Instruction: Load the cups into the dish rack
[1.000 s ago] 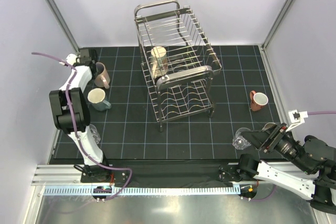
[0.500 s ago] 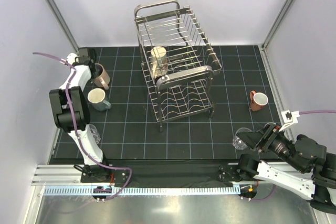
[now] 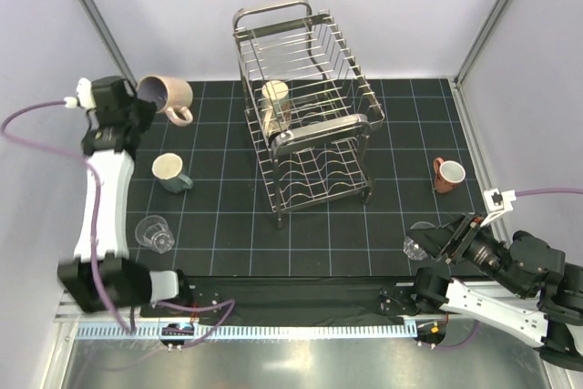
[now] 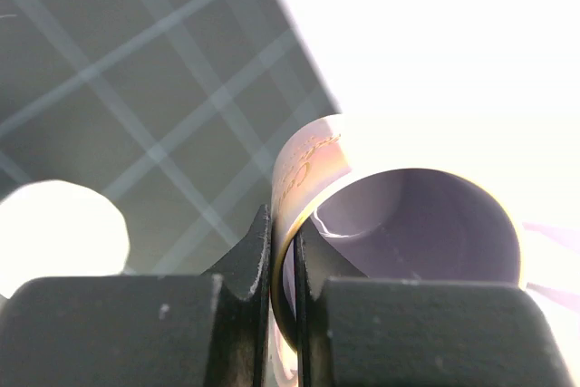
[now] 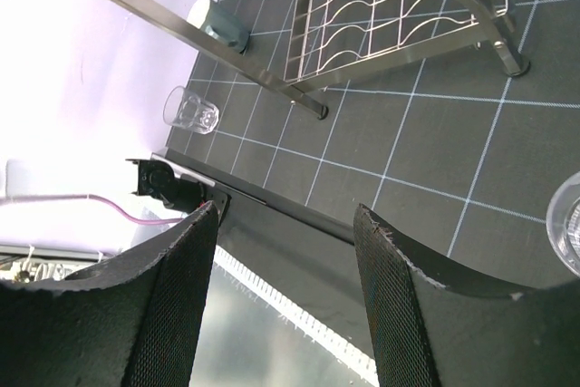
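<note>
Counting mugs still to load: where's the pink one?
Top view, far left: the pink mug hangs by its rim in the left hand, beyond the teal-grey mug, left of the dish rack.

**Item 1. Inscription, one line.** Gold cursive lettering on the outer wall of the brownish-pink handled ceramic mug (image 4: 313,165), just below its rim. It was recorded in the left wrist view, where the left end effector (image 4: 283,228) pinched that wall. The line opened with a looping capital, possibly a C. The remaining letters were foreshortened, washed out by glare and could not be read.

**Item 2. Other markings.** No further text, label, brand, number or sign was legible in any view.
</note>
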Motion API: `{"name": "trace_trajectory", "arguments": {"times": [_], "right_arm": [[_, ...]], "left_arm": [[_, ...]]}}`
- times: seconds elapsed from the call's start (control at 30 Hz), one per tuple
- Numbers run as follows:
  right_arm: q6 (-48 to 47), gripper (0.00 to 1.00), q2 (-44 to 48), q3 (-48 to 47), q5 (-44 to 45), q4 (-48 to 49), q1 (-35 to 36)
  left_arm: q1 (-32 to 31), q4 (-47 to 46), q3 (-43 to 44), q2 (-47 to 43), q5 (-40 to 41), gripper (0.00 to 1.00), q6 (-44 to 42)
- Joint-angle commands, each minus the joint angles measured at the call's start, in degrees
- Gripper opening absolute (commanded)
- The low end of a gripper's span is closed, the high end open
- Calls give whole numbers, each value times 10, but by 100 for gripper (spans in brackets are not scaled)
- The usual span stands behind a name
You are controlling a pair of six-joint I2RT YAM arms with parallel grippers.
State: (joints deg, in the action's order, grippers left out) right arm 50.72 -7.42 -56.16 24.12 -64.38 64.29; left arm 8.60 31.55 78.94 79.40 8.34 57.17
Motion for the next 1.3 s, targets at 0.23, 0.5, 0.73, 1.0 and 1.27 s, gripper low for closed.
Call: {"name": "trace_trajectory", "arguments": {"times": [0.23,0.5,0.73,1.0,1.27], "right_arm": [[-98,64,-91,-18,-118,151,1],[-134,70,-218,-32,-293,369,1],[-148,78,-331,-75,-328,550,2],[-136,84,-468,-149,-324,674,1],[-118,80,-558,-208,-330,720,9]], "left_arm": [[-53,-163,-75,-292,-245,1,153],[-113,-245,-71,-361,-343,0,238],[-184,-306,-102,-387,-351,0,309],[-207,-313,-121,-403,-358,0,320],[-214,-332,-145,-417,-360,0,332]]}}
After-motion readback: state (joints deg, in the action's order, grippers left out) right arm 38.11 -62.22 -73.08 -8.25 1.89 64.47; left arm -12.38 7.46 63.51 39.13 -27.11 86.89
